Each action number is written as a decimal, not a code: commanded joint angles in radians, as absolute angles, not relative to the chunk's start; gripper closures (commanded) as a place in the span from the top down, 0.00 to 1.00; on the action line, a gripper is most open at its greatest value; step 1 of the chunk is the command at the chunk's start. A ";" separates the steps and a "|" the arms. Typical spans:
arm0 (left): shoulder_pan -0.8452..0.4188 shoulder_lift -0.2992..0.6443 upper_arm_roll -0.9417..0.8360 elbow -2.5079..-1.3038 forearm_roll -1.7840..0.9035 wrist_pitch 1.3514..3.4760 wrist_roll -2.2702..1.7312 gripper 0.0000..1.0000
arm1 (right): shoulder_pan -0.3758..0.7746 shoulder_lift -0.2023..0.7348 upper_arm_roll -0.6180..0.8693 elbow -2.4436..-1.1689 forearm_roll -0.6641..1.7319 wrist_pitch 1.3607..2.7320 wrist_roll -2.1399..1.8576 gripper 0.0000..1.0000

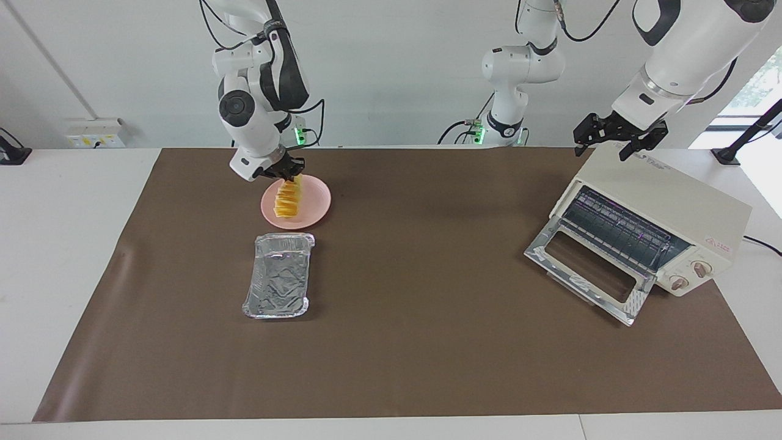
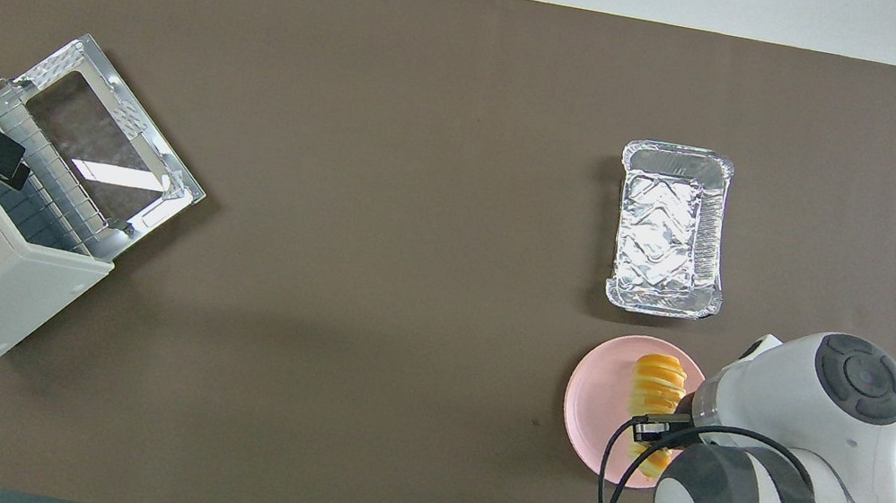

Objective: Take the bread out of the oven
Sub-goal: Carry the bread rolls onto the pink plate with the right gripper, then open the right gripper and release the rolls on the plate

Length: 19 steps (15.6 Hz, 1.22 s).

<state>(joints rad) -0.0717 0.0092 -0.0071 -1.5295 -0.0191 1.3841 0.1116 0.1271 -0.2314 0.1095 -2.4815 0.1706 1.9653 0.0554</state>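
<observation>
Bread (image 1: 287,200) lies on pink plate (image 1: 314,211), right hand (image 1: 292,174) gripping it; left hand (image 1: 618,139) spread wide over oven (image 1: 666,211).

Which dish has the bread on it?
The round pink plate, nearer the robots, holds the bread. The silver foil tray beside it is empty.
</observation>
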 commanded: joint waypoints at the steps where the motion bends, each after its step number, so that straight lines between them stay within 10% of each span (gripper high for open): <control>1: -0.066 0.000 -0.009 -1.528 -0.005 1.379 0.121 1.00 | 0.130 -0.236 0.112 -2.519 0.202 2.013 0.048 0.00; 5: -0.066 0.000 -0.009 -1.526 -0.005 1.379 0.121 1.00 | 0.132 -0.235 0.112 -2.519 0.202 2.014 0.049 0.00; 10: -0.067 0.000 -0.011 -1.528 -0.005 1.379 0.121 1.00 | 0.129 -0.229 0.112 -2.507 0.201 2.010 0.091 1.00; 19: -0.066 0.000 -0.009 -1.528 -0.005 1.379 0.121 1.00 | 0.055 -0.210 0.106 -2.110 0.178 1.770 0.087 1.00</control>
